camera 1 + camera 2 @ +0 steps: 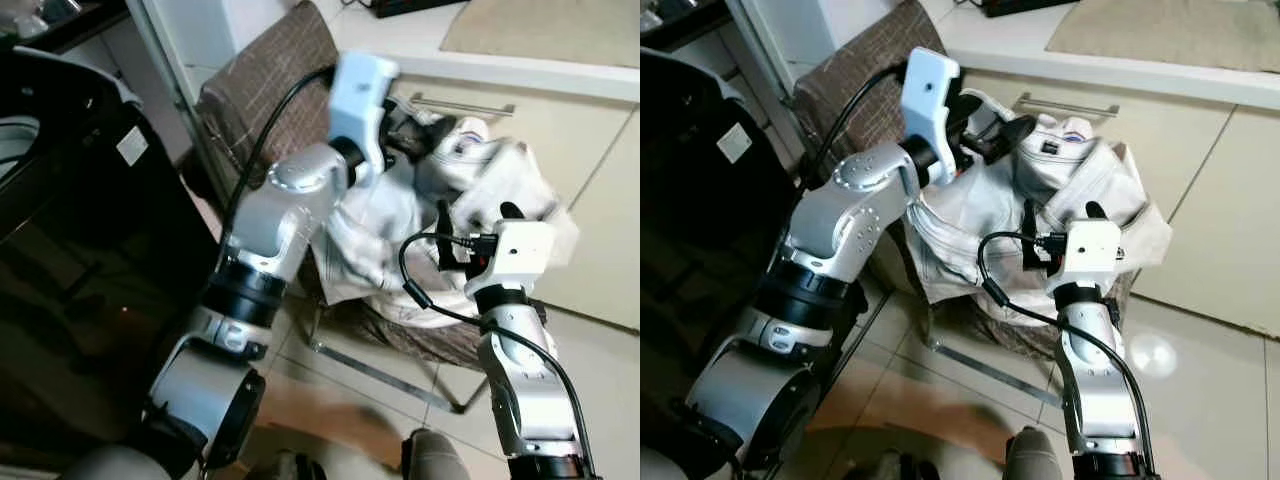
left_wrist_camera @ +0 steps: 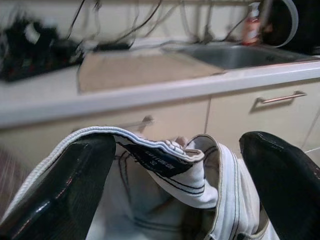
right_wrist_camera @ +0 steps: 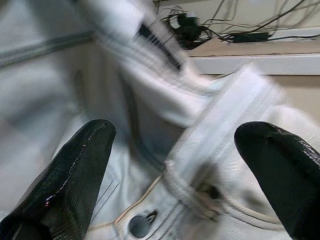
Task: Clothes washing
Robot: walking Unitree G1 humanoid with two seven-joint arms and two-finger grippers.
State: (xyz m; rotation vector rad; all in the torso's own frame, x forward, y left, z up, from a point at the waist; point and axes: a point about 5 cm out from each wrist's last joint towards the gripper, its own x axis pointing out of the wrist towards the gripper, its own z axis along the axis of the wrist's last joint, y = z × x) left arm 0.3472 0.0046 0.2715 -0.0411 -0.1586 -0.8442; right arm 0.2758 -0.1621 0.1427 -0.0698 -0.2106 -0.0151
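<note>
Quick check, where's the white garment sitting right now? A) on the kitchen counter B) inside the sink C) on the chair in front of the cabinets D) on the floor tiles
C: the white garment is heaped on the brown chair by the cabinet drawers, with the left gripper and right gripper both open at it.

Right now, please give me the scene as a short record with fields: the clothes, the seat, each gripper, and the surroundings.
clothes: a crumpled white garment with a dark label, piled on a chair
seat: brown woven chair standing beside cream cabinets
left gripper: open, fingers on either side of the garment's labelled edge, at the top of the pile
right gripper: open, fingers spread over a seam with a button, lower on the pile
surroundings: cabinets behind the chair, counter above, large black appliance on the robot's left, tiled floor
</note>
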